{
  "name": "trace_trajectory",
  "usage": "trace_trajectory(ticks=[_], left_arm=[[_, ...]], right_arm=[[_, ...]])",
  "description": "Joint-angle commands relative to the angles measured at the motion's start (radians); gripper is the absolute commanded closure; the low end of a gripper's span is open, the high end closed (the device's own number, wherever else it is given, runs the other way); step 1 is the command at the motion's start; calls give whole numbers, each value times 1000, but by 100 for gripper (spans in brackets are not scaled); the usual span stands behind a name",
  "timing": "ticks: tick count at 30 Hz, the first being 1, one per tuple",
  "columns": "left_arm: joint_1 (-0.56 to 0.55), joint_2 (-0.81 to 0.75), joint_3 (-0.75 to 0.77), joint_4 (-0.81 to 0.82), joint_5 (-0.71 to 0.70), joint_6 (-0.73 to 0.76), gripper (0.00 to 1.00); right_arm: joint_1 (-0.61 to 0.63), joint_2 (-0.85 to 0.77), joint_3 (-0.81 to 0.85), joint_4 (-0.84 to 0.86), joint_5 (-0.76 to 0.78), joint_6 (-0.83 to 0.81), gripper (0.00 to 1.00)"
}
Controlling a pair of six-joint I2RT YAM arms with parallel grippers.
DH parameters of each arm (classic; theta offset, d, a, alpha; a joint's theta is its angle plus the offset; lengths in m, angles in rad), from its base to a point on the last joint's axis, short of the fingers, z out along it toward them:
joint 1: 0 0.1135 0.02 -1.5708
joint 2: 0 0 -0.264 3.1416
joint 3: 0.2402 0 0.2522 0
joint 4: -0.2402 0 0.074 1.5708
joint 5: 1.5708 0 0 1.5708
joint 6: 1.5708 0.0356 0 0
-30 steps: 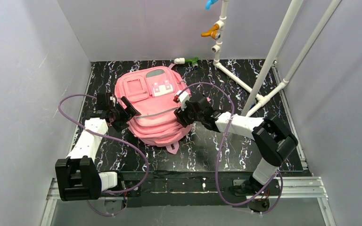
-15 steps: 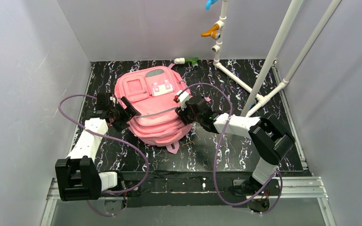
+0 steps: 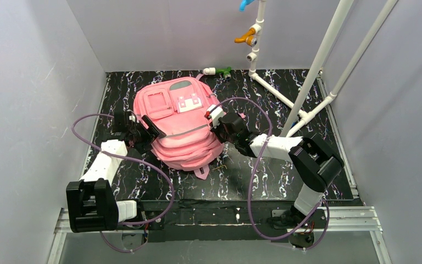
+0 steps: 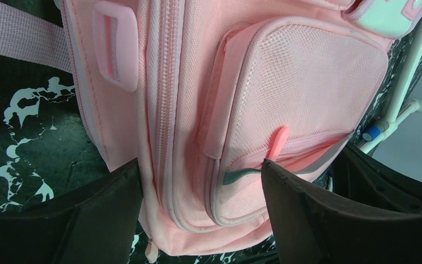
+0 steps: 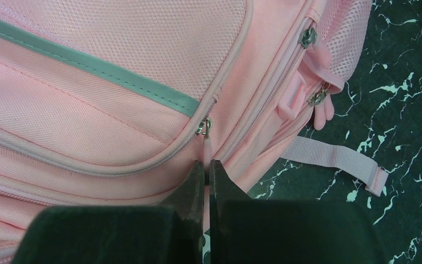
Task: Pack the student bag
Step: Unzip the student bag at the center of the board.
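Two claws flank the student bag [image 3: 178,129], which lies flat on the black marbled tabletop [image 3: 264,181], from the centre towards 11 o'clock in the overhead view, its front pockets facing up. The left claw [image 4: 200,168] sits at the bag's 9 o'clock side. Its jaws are spread wide, with the bag's edge and the lower corner of a mesh front pocket [image 4: 307,93] between them. Both fingers lie right against the fabric, but I cannot tell whether they press it. The right claw [image 5: 207,168] is at the bag's 3 o'clock side, with its jaws pinched narrow on a pink zip pull [image 5: 205,147] that hangs from a metal slider, just below the end of a grey stripe [image 5: 115,74]. A loose pink strap [image 5: 335,159] lies on the tabletop beside that corner. A white pipe frame [image 3: 318,60] stands at 1 o'clock.
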Motion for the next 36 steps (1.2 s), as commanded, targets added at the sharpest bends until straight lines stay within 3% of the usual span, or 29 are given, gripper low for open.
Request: trace_trajectory(ticks=[1, 9, 22, 31, 36], left_arm=[[-1, 25, -38, 52, 66, -45, 27], [-1, 32, -98, 149, 71, -118, 33], [0, -82, -208, 193, -89, -209, 34], [-1, -98, -223, 206, -88, -230, 34], [-1, -95, -230, 229, -41, -244, 35]], right_arm=[[11, -59, -3, -19, -49, -16, 99], [82, -75, 77, -213, -113, -26, 99], [98, -120, 154, -537, -296, 58, 99], [98, -121, 139, -409, -574, 137, 99], [155, -29, 206, -303, -598, 232, 99]])
